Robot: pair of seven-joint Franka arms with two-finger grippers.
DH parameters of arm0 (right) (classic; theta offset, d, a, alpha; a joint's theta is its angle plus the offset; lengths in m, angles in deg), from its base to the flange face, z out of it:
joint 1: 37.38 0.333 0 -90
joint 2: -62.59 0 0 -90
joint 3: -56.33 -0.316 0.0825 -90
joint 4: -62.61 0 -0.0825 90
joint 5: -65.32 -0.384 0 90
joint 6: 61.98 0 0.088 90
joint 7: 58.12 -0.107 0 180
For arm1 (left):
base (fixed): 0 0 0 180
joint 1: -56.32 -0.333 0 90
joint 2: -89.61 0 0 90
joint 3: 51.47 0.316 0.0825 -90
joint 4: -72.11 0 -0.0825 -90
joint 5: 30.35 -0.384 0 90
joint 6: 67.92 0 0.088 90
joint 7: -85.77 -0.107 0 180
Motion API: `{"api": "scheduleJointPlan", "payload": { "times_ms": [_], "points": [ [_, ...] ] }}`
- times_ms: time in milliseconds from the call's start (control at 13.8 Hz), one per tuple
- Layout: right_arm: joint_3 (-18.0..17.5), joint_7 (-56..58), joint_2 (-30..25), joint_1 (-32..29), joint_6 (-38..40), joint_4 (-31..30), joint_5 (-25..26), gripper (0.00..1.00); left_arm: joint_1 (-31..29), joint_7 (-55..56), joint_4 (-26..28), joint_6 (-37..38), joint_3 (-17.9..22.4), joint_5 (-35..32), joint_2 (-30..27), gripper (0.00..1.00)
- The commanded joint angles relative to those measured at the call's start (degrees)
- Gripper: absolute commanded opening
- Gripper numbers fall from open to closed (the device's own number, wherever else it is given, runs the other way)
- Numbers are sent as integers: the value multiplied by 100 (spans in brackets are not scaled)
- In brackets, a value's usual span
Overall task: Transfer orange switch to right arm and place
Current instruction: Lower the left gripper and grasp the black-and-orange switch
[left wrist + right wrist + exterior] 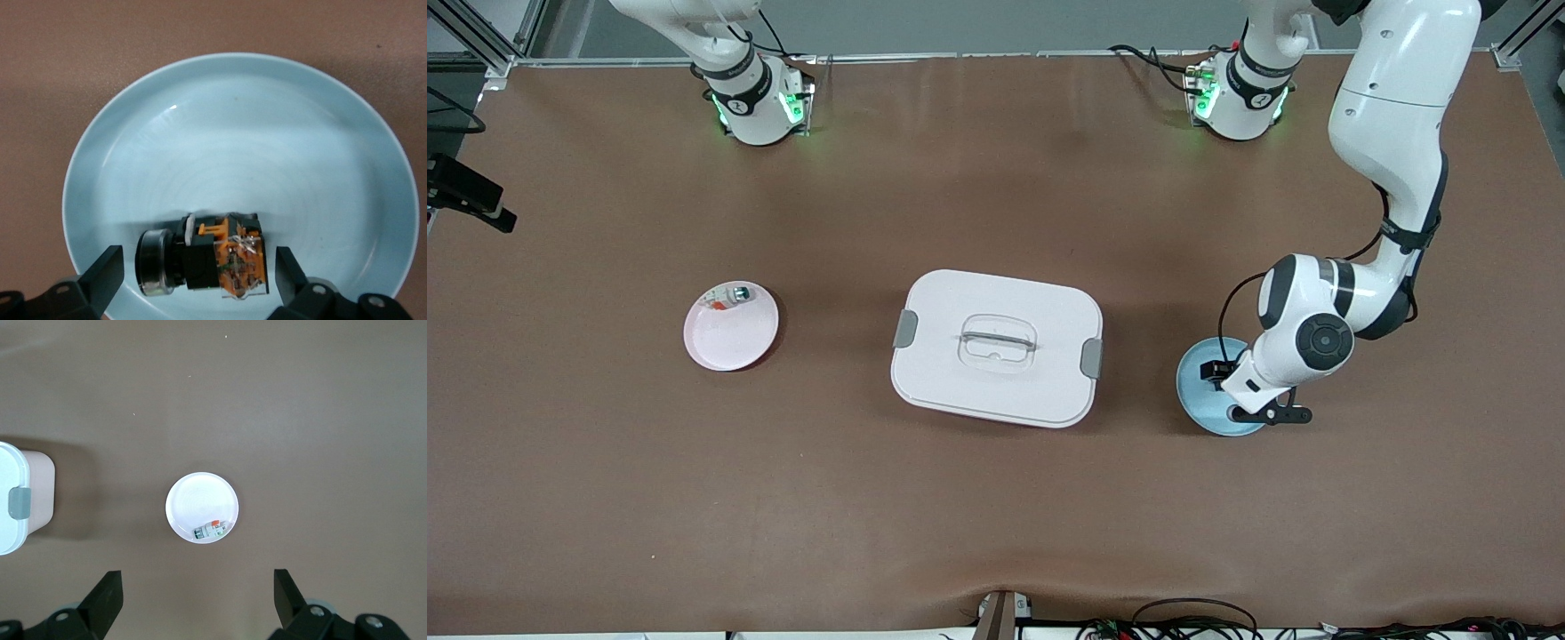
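The orange switch [213, 257], black with an orange band and a round black end, lies on its side in the light blue plate [233, 133], near its middle. My left gripper [199, 268] is open and low over the plate, one finger on each side of the switch with a gap at both. In the front view the left gripper [1218, 373] is down on the blue plate [1202, 404] at the left arm's end of the table. My right gripper [198, 593] is open and empty, high over the table near the pink plate [200, 500]; its fingers show at the left edge of the front view.
A white lidded box [996, 347] with grey clips stands at the table's middle. The pink plate [731, 332] at the right arm's end holds a small whitish part with a red-orange spot [727, 296]. The box's edge shows in the right wrist view [13, 500].
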State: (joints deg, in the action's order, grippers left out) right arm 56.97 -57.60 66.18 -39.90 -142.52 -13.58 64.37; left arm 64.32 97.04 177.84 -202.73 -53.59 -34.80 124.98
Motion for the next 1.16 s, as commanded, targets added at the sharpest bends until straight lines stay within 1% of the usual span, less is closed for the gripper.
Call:
{"api": "scheduleJointPlan", "payload": {
  "times_ms": [0, 291, 436, 655, 727, 800, 873, 1091],
  "points": [
    [-55, 10, -86, -73, -5, -36, 34, 100, 0, 156, -70, -98, -25, -152, 110, 100],
    [-55, 10, -86, -73, -5, -36, 34, 100, 0, 174, -70, -195, -25, -152, 146, 100],
    [-46, 10, -86, -73, -5, -36, 34, 100, 9, 479, -70, -195, -25, -152, 146, 100],
    [-46, 10, -95, -73, -5, -45, 34, 100, 9, 709, -70, -195, -25, -152, 119, 59],
    [-46, 10, -95, -73, -14, -36, 34, 100, 17, 936, -70, -195, -25, -152, 110, 46],
    [-55, 10, -95, -73, -6, -45, 34, 100, 44, 1104, -70, -195, -25, -161, 102, 37],
    [-46, 10, -95, -73, -14, -45, 34, 100, 61, 1140, -70, -195, -25, -153, 84, 32],
    [-46, 10, -95, -82, -14, -45, 34, 100, 53, 1150, -70, -142, -25, -152, 14, 31]
  ]
}}
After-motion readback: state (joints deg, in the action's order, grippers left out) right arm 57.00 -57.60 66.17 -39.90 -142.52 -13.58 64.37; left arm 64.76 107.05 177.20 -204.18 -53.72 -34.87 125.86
